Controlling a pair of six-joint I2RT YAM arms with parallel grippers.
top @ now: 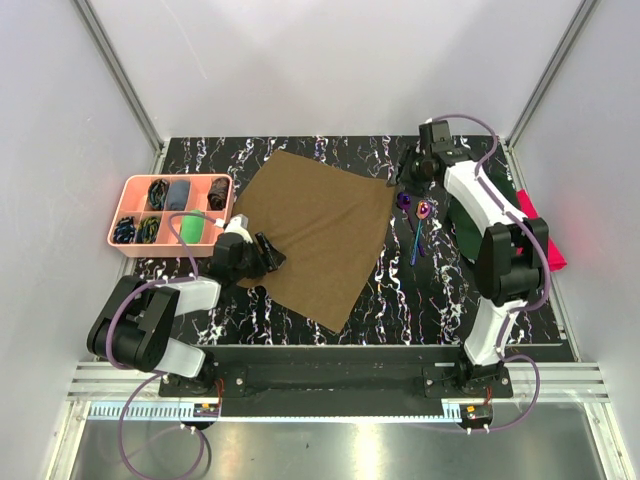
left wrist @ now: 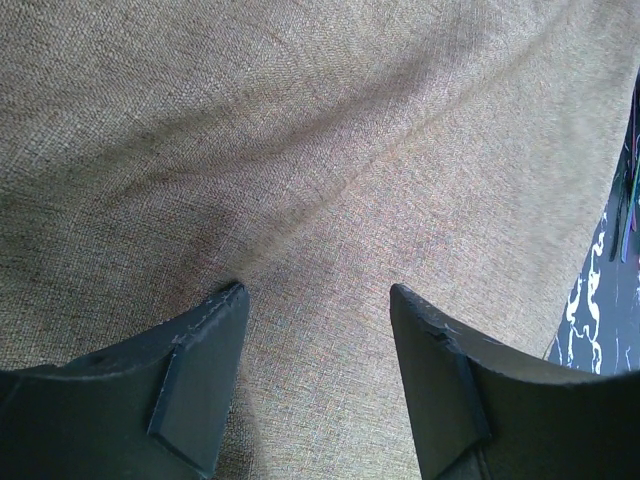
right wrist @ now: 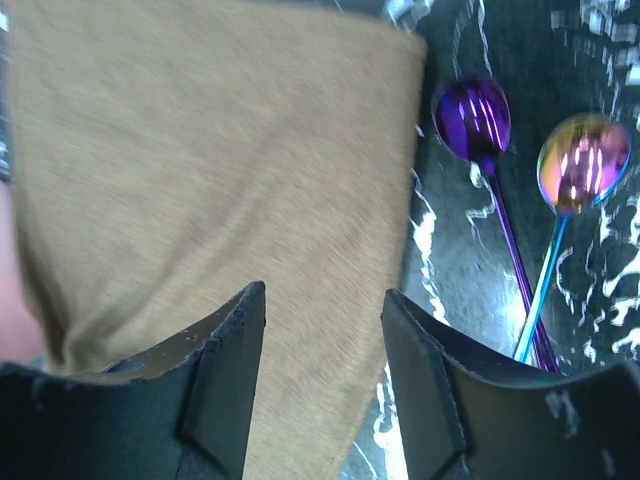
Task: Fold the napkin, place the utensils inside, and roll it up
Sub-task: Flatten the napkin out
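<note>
At centre frame in the overhead view, the olive-brown napkin [top: 315,235] lies spread flat and unfolded on the black marbled tabletop [top: 420,300], turned like a diamond. The fold, the task's first step, has not yet been made. The left gripper [left wrist: 315,295] hovers over the cloth's left corner with its fingers apart and nothing between them. The right gripper [right wrist: 325,300] sits over the upper-right corner, likewise spread and empty.

The next move appears to call for each arm to pinch an edge of fabric and carry it across. That means getting a finger under cloth that lies tight against the table.

Just right of the napkin wait the utensils [top: 418,215], among them a purple spoon [right wrist: 472,115] and a pink-bowled spoon [right wrist: 583,160], clear of the fabric but close to its right corner. A careless sweep by the right arm could scatter them.

A pink compartment tray [top: 172,178] of small items sits at left, close to the left arm, and a red cloth [top: 550,250] lies at the far right edge.
</note>
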